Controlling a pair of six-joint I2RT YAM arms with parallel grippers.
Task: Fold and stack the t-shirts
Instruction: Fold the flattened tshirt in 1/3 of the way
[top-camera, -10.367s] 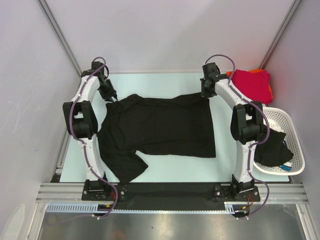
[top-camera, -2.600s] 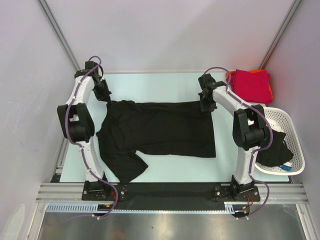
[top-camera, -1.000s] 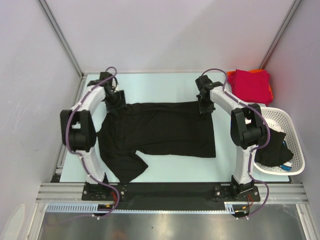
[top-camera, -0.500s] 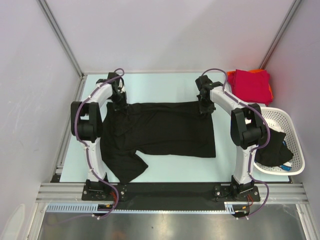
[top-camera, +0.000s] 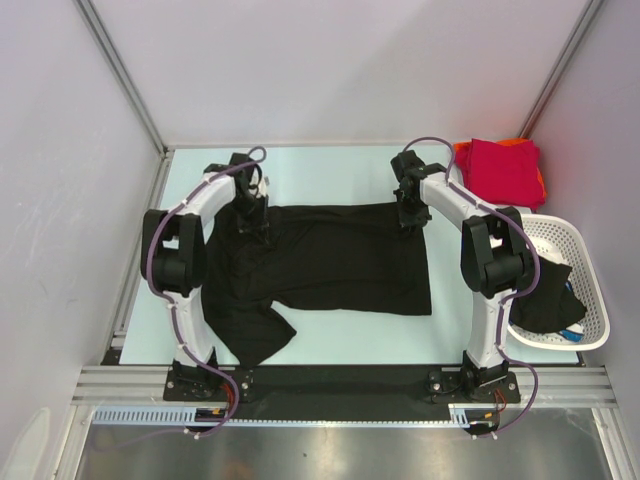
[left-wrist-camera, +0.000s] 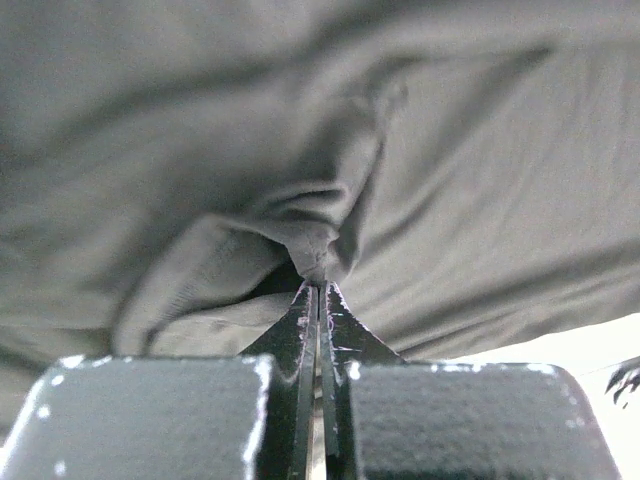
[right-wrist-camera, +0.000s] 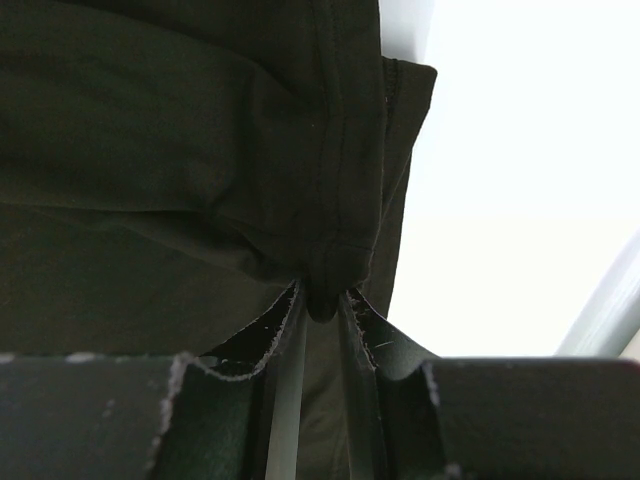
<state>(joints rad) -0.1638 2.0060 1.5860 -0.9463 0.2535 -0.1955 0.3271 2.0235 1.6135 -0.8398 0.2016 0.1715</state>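
The black t-shirt (top-camera: 330, 265) is lying spread across the table (top-camera: 360, 340), one sleeve trailing toward the near edge. In from its far edge, the left gripper (left-wrist-camera: 318, 288) is pinching a small ridge of cloth, jaws pressed tight, while the right gripper (right-wrist-camera: 320, 300) is nipping the hemmed corner. Lifting both together, level and taut, should carry that edge over cleanly. Beyond, the crimson t-shirt (top-camera: 503, 170) is sitting folded atop the orange t-shirt (top-camera: 461, 149).
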